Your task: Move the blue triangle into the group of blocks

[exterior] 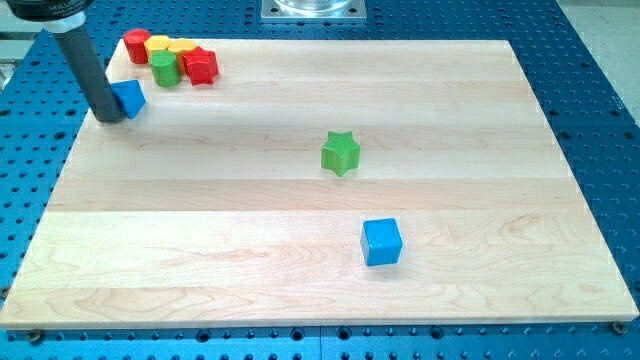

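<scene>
The blue triangle (131,97) lies near the view's top left on the wooden board (330,200). My tip (108,117) touches its left side; the dark rod rises up and left from there. The group of blocks sits just above and right of the triangle: a red cylinder (137,46), a yellow block (158,45), another yellow block (181,47), a green cylinder (164,69) and a red star-like block (201,66). A small gap lies between the triangle and the green cylinder.
A green star (340,153) lies near the board's middle. A blue cube (381,241) lies below it toward the view's bottom. The board rests on a blue perforated table (590,60). A metal base (312,9) stands at the view's top.
</scene>
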Motion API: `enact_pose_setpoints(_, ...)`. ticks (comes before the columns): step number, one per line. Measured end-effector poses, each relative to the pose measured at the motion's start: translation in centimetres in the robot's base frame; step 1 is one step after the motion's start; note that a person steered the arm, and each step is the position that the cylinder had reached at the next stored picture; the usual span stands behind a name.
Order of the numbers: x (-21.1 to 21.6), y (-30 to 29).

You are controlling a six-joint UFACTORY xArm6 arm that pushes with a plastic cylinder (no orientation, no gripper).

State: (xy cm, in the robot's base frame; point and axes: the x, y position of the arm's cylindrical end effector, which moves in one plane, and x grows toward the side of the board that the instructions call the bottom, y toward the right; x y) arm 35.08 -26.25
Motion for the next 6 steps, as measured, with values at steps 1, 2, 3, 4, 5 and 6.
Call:
enact_pose_setpoints(1, -1.2, 1.5)
enact_pose_setpoints(2, -3.4, 2.8)
enact_pose_setpoints(3, -3.4, 6.1)
enact_pose_setpoints(4, -1.8, 9.4)
enact_pose_setpoints(5, -2.2, 18.7)
enact_pose_setpoints(6, -0.6, 27.5)
